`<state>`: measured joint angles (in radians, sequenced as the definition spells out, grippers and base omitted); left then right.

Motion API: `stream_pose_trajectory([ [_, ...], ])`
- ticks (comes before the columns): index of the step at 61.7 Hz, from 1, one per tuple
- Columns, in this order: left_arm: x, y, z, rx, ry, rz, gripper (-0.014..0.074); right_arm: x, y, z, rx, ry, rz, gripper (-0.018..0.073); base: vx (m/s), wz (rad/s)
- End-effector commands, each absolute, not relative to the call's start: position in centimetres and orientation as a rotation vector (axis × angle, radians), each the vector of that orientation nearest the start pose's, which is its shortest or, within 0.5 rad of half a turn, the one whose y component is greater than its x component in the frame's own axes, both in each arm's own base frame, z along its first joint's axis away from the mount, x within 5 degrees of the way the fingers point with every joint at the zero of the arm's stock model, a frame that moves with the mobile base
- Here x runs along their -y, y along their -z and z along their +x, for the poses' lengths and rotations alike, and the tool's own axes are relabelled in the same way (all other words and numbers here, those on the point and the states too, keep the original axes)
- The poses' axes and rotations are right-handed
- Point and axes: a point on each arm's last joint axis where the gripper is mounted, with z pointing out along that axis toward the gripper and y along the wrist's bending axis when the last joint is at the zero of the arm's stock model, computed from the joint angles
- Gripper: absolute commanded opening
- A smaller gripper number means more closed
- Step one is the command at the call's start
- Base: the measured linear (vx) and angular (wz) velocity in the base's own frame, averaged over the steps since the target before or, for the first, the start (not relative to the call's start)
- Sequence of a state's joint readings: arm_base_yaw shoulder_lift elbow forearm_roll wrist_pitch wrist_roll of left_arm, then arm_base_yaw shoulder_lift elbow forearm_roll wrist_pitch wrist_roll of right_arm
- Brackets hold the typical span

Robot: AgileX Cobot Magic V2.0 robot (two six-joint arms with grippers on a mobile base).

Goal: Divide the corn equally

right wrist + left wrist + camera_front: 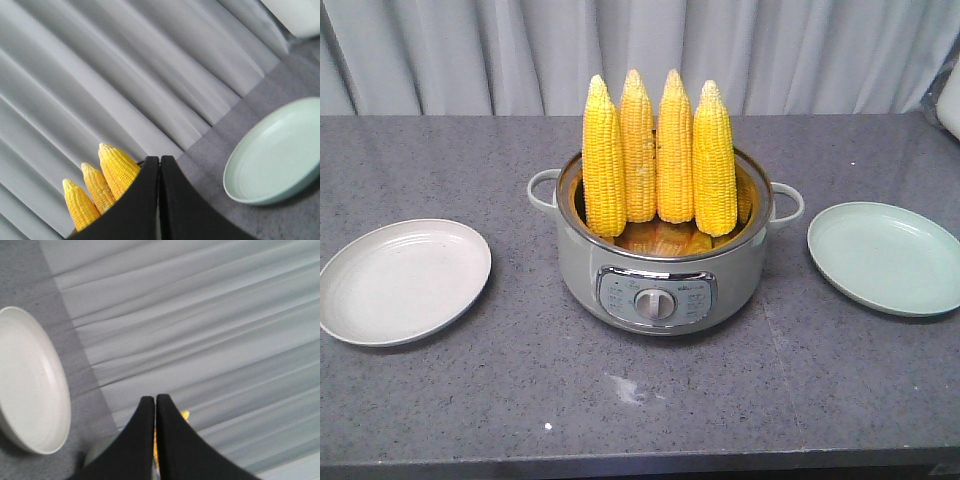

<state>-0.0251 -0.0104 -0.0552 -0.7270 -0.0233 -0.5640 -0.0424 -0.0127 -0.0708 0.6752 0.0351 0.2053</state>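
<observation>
The corn (658,150), four cobs, stands upright in the pot (660,270) at the middle of the table (640,400). The tips point up, so I think each cob is easy to take from above. A white plate (405,280) and a green plate (885,258) lie well apart at each side, with free table between. The left gripper (154,402) and the right gripper (159,161) are both pressed together and hold nothing.

Cooker (660,275) between white plate (405,281) and green plate (886,257)
</observation>
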Motion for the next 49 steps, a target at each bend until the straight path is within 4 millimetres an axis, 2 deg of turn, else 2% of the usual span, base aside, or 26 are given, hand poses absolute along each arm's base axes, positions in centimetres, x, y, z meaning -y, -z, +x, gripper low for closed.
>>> stream_pose_trajectory([
  [1,-0.3,-27.2,3.9,-1.07,1.03,-0.76,-0.0006,-0.2,-27.2,4.1,-1.303,-0.536,0.438,-0.0004,0.0,0.0],
  [10,-0.1,-30.8,2.3,-1.068,0.824,-0.526,-0.0006,-1.1,-30.4,3.9,-1.448,-0.398,0.219,-0.0004,0.0,0.0],
  [18,0.3,-32.6,2.0,-1.13,0.756,-0.453,-0.0006,-1.3,-33.2,4.8,-1.501,-0.333,0.128,-0.0004,0.0,0.0],
  [24,0.6,-33.4,2.9,-1.239,0.728,-0.434,-0.0006,-1.3,-34.7,6.1,-1.529,-0.308,0.11,-0.0004,0.0,0.0],
  [33,1.0,-35.0,4.6,-1.366,0.675,-0.397,-0.0006,-1.2,-36.1,8.6,-1.609,-0.261,0.06,-0.0004,0.0,0.0],
  [49,2.2,-37.9,8.4,-1.542,0.631,-0.235,-0.0006,-1.1,-36.9,11.7,-1.694,-0.175,-0.038,0.0007,0.0,0.0],
])
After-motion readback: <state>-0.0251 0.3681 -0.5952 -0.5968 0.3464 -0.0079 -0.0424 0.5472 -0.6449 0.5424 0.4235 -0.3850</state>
